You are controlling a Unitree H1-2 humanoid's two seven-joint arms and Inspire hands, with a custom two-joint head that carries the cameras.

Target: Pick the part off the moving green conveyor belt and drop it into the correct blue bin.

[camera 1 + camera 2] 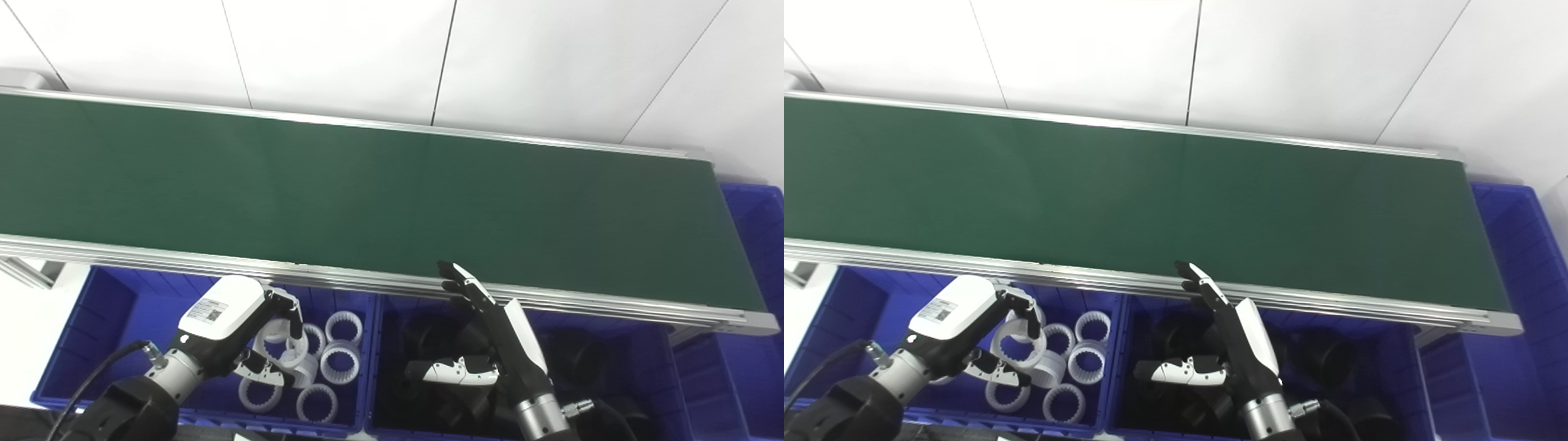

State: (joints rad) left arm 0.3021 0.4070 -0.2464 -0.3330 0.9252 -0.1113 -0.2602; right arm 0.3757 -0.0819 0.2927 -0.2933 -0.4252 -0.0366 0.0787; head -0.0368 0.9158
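The green conveyor belt [367, 190] runs across the view with no part on it. My left hand [242, 327] hovers over the left blue bin [104, 324], shut on a white toothed ring [1018, 345] held between fingers and thumb. Several more white rings [338, 360] lie in that bin. My right hand [490, 346] is open above the middle blue bin [612, 324], fingers stretched up toward the belt's near rail and thumb out to the left. Dark black parts [429, 331] fill that bin and are hard to make out.
An aluminium rail [184, 260] edges the belt's near side, just above the bins. A third blue bin [753, 220] stands at the belt's right end. White wall panels rise behind the belt.
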